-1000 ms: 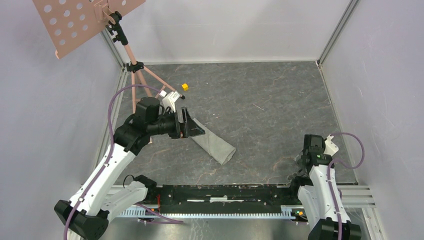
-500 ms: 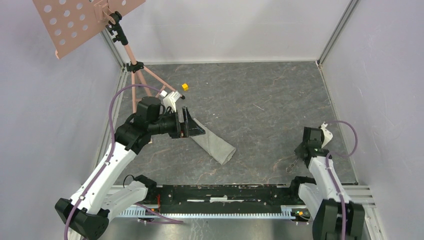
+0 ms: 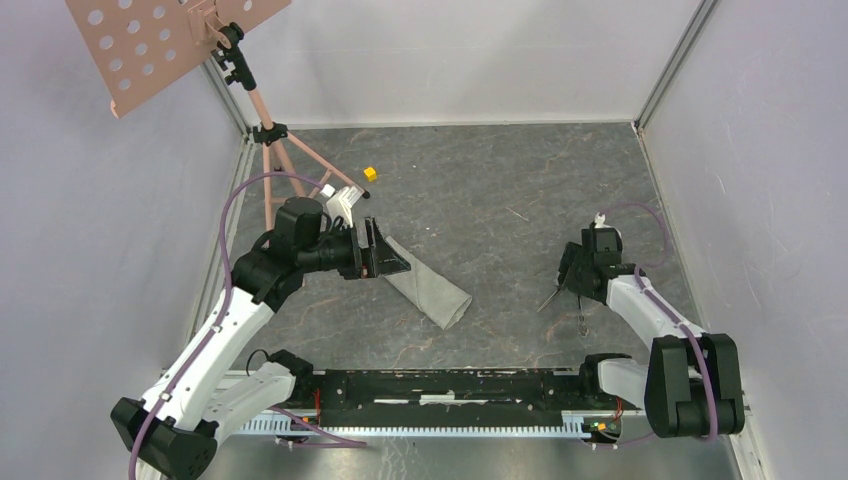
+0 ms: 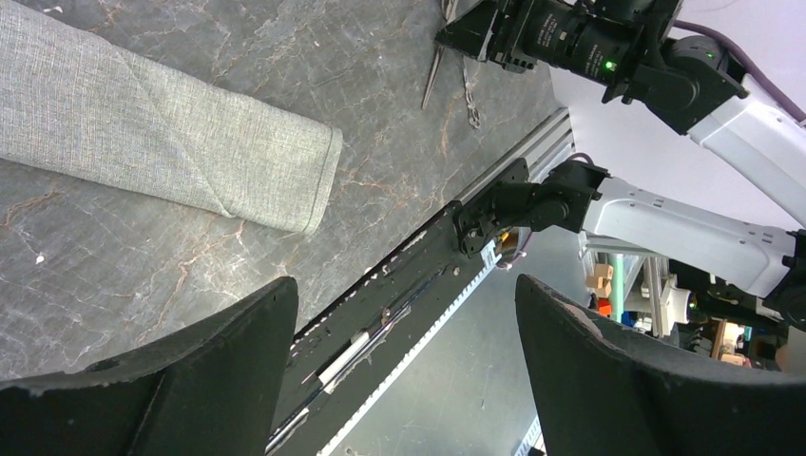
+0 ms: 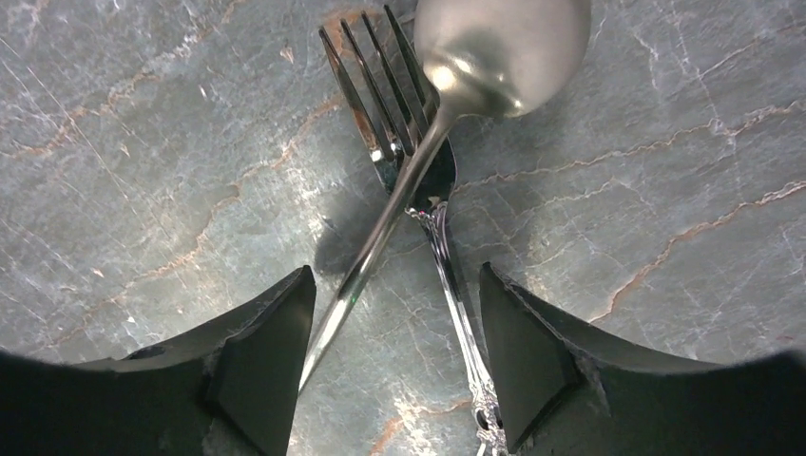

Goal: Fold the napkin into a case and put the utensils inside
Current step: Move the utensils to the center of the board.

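Observation:
The napkin [image 3: 430, 287] lies as a narrow folded grey-green case, slanting from upper left to lower right. It also shows in the left wrist view [image 4: 162, 133], its end facing the near rail. My left gripper [image 3: 388, 257] hovers open and empty over its upper left end; its jaws stand wide apart [image 4: 404, 294]. The utensils [image 3: 565, 300], a silver spoon [image 5: 504, 38] and fork [image 5: 380, 85], lie crossed on the table to the right. My right gripper [image 5: 397, 285] is open just above them, one finger on each side of both handles.
A small yellow cube [image 3: 369, 173] sits at the back left. A pink stand [image 3: 265, 130] with a perforated plate rises in the back left corner. Grey walls close in the table. A black rail [image 3: 450, 385] runs along the near edge.
My right arm has swung from the near right edge forward and left, and its gripper now sits over the utensils. The left arm and napkin have barely moved.

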You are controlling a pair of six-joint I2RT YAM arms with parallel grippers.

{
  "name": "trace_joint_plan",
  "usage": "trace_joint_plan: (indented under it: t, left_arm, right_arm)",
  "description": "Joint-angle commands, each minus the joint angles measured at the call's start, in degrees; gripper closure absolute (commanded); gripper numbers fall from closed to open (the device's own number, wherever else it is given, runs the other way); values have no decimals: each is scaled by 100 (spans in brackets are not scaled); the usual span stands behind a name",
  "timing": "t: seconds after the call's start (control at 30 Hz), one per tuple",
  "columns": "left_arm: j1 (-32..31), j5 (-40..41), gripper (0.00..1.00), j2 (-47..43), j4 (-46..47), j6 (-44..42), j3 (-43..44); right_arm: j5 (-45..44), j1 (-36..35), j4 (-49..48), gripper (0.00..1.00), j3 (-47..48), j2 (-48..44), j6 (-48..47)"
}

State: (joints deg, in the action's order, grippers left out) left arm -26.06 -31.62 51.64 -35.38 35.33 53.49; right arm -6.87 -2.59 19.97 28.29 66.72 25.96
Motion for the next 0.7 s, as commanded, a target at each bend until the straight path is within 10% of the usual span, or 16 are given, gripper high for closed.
trace_joint_plan:
  t: [0.0, 0.4, 0.67]
  left_arm:
    - [20, -37, 9, -57, 214, -70, -41]
    - [20, -139, 9, -41, 229, -85, -23]
    - [17, -112, 9, -152, 187, -37, -102]
  right_arm:
    - [-113, -112, 428, 30, 346, -30, -225]
    - [-345, -172, 242, 47, 648, 396, 338]
    - [-704, -165, 250, 78, 627, 656, 764]
